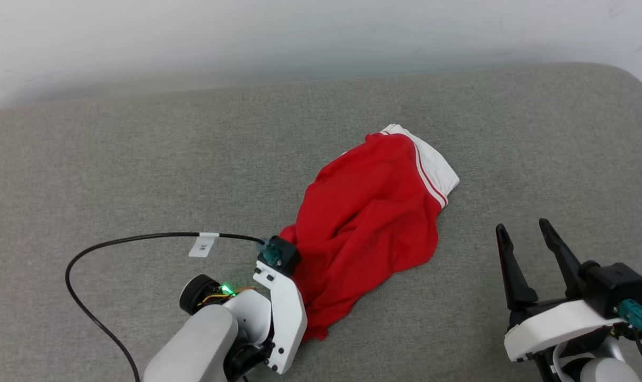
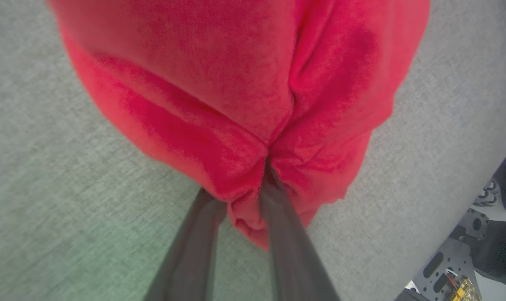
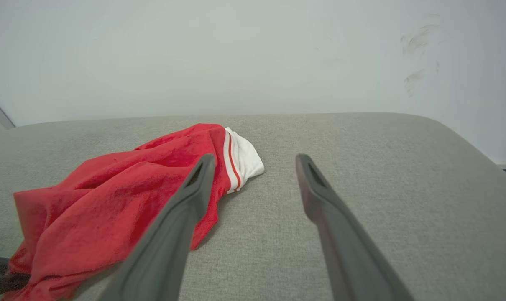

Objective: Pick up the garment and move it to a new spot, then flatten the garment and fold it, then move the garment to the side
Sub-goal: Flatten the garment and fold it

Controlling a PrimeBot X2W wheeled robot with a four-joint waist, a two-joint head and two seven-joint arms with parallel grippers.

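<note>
1. Pinched together on a bunched fold of the red jersey [image 1: 369,212] at the left gripper [image 2: 240,184]; spread wide and holding nothing at the right gripper [image 1: 522,225], parked apart from the cloth on its right.
2. Lies crumpled in a long heap on the grey upholstered cushion [image 1: 140,159], gathered at the near end around the left fingers, with the white striped trim panel [image 1: 437,170] at the far end toward the pale wall [image 1: 300,32].
3. Judged as the first step: picking up and carrying to a new spot. Not yet flattened, not yet folded, no lettering in sight.
4. Next, probably: swing the held near end up and forward over the rest of the cloth, then let go, the far end staying on the cushion.
5. Worth watching: a thin pinch on soft fabric, likely to slip under a quick pull. Also keep clear of the black cable [image 1: 114,241] looping beside the left wrist.
</note>
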